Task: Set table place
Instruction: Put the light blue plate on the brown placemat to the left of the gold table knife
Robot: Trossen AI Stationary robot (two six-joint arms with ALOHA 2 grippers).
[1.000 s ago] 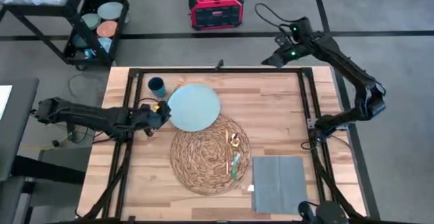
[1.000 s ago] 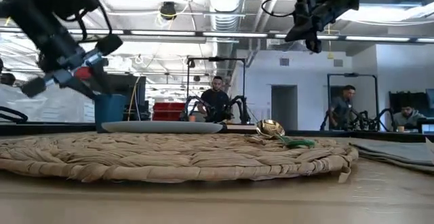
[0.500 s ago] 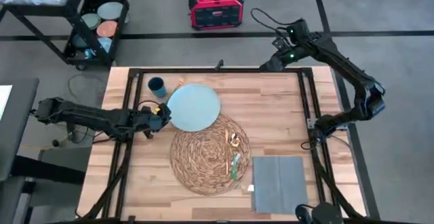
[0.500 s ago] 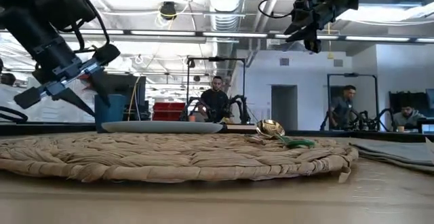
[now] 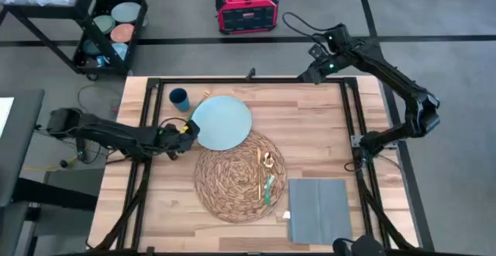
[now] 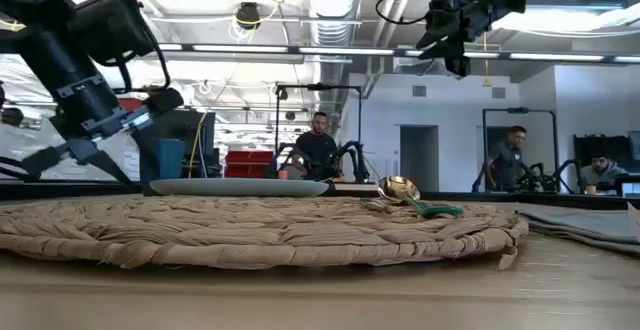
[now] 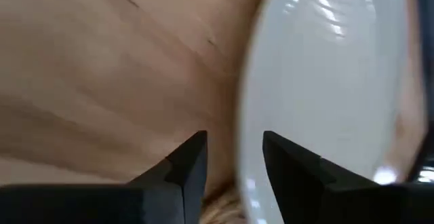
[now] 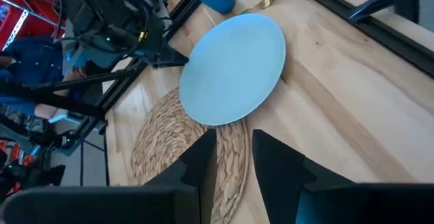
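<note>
Plank table [image 5: 310, 132]: plate [image 5: 222, 122] upper-centre, overlapping the woven mat [image 5: 232, 180]; napkin [image 5: 318, 209] lower right. Left gripper [image 5: 188, 131] at plate's left edge, fingers parted, holding nothing. Right gripper [image 5: 308, 73] raised at the top edge, slightly open, empty. People stand in the room beyond.

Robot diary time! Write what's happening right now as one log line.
left gripper: open, at pale blue round plate rim | plate: half on round woven straw mat | right gripper: open, raised over far edge

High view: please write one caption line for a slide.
Left gripper open at the pale blue plate edge; plate overlaps the woven mat.
</note>
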